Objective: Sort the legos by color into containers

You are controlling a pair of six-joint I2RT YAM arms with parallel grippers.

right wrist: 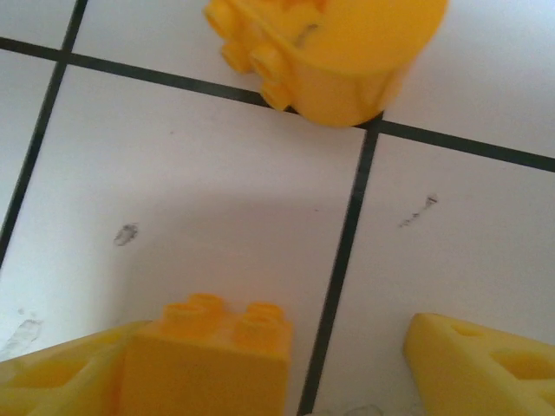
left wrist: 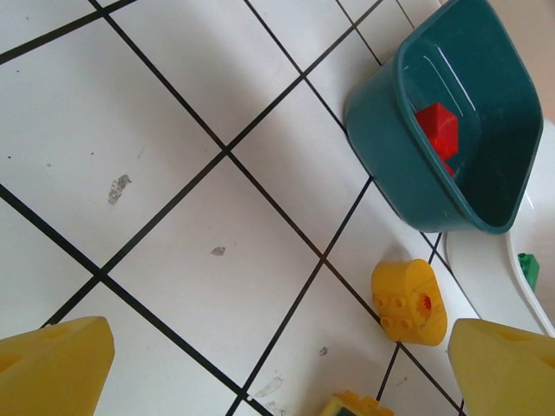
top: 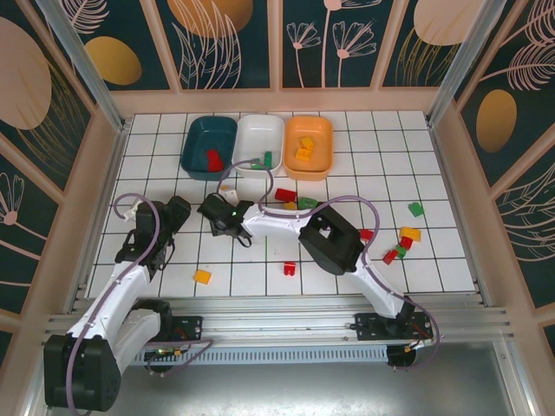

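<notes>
The white tiled worktop (top: 381, 139) takes up most of the scene. Three tubs sit in a row along its far side: teal tub (top: 195, 139), white tub (top: 260, 134) and orange tub (top: 321, 134), packed right next to each other. The teal one has a red lego (left wrist: 436, 128) in it, the white one a green lego (top: 267, 159), and the orange one some yellow-orange legos (top: 303, 147).

Both arms reach toward the tiles just in front of the teal and white tubs. The left claw (left wrist: 277, 347) hangs over bare tile, jaws wide apart, nothing between them. The right claw (right wrist: 295, 355) is down low with its jaws apart too. A yellow brick (right wrist: 208, 355) sits up against one finger, with a clear gap to the other. Honestly can't tell if it's actually touching, the view's too close.

A rounded yellow piece (right wrist: 338, 52) lies just beyond it on a grid line.

Loose bricks on the worktop:
- a red one (top: 285, 195) beside a green one (top: 308, 203)
- a mixed cluster (top: 403, 243) off to the right
- a small red one (top: 290, 269)
- a yellow one (top: 202, 276) nearer the bases
</notes>
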